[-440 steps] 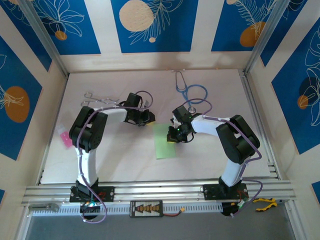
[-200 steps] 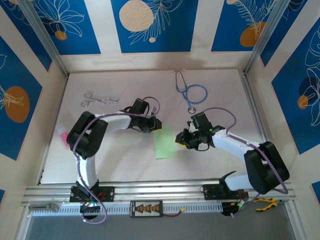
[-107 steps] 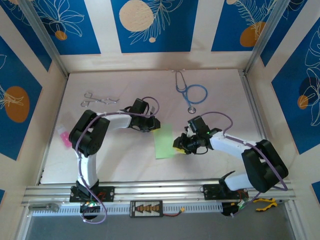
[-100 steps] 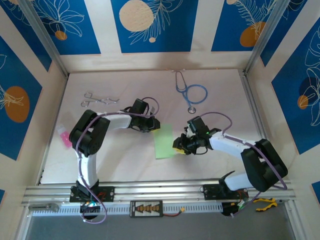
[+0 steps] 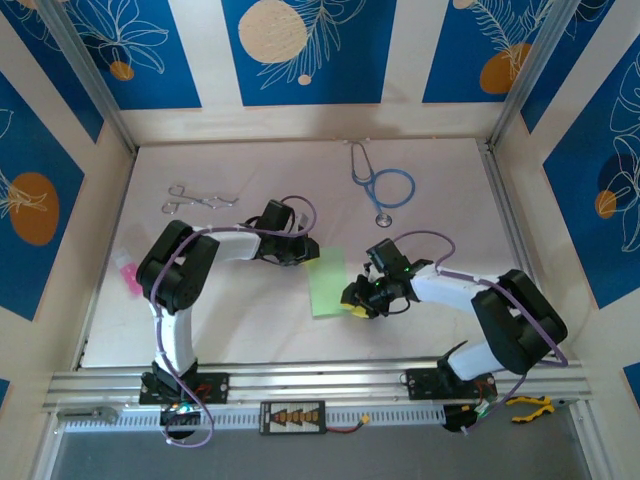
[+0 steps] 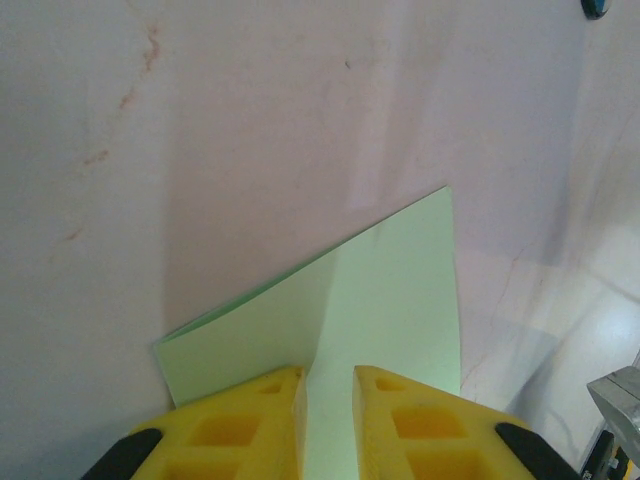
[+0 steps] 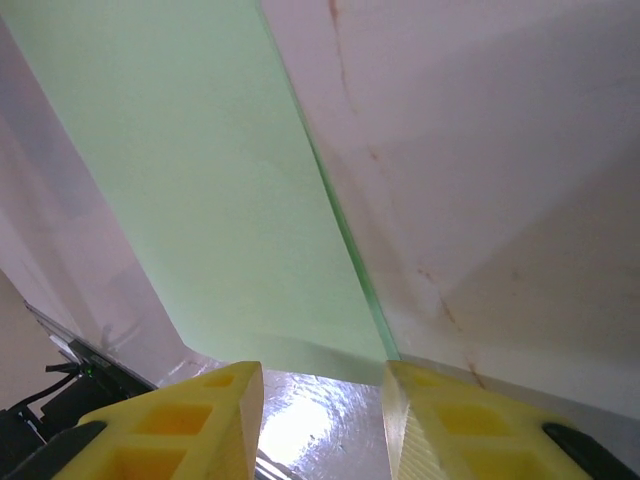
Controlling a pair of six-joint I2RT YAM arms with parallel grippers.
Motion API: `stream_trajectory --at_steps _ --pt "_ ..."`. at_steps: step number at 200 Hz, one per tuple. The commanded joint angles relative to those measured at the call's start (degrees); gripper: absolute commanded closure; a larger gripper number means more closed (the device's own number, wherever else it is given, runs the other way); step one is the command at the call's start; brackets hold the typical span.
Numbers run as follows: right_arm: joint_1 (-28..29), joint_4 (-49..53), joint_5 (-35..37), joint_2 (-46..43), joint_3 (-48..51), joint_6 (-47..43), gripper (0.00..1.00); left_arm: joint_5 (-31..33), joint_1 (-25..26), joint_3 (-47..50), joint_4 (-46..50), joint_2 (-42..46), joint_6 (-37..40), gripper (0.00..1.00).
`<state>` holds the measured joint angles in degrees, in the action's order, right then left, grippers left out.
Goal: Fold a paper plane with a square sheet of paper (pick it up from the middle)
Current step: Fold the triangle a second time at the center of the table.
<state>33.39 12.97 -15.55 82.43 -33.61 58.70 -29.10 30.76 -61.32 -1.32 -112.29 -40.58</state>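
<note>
A small pink item [image 5: 128, 272] lies at the table's [image 5: 240, 315] left edge, with steel forceps [image 5: 198, 197] farther back. The left pincer [image 5: 303, 252] is nearly closed, and the far left corner of the square sheet of paper [image 5: 327, 283] runs into its slit, seemingly pinched. The pale green sheet, folded to a narrow rectangle, lies mid-table with its long axis near to far, tilted slightly. The right pincer [image 5: 352, 299] stands partly open at the sheet's near right edge, gripping nothing. A blue stethoscope [image 5: 385, 185] lies behind. The table is pale and scuffed, and the walls carry blue floral panels [image 5: 300, 50].
</note>
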Motion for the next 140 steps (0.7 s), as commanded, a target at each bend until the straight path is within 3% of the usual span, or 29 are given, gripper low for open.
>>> stream_trajectory --at_steps 1,67,102,140 --pt "0.4 1.5 1.9 0.3 0.7 1.2 0.62 1.4 -0.3 1.1 2.6 -1.5 0.3 0.8" --pt "0.5 -2.8 -0.3 1.9 1.0 0.9 0.63 0.9 -0.3 1.6 1.3 -1.5 -0.5 0.79" --pt "0.6 -7.0 -2.0 1.1 1.6 1.0 0.71 -0.1 -0.3 1.4 1.1 -1.7 -0.2 0.79" --pt "-0.1 -10.7 -2.7 0.9 1.8 0.2 0.73 -2.9 -0.3 0.2 -0.1 -2.2 0.5 0.79"
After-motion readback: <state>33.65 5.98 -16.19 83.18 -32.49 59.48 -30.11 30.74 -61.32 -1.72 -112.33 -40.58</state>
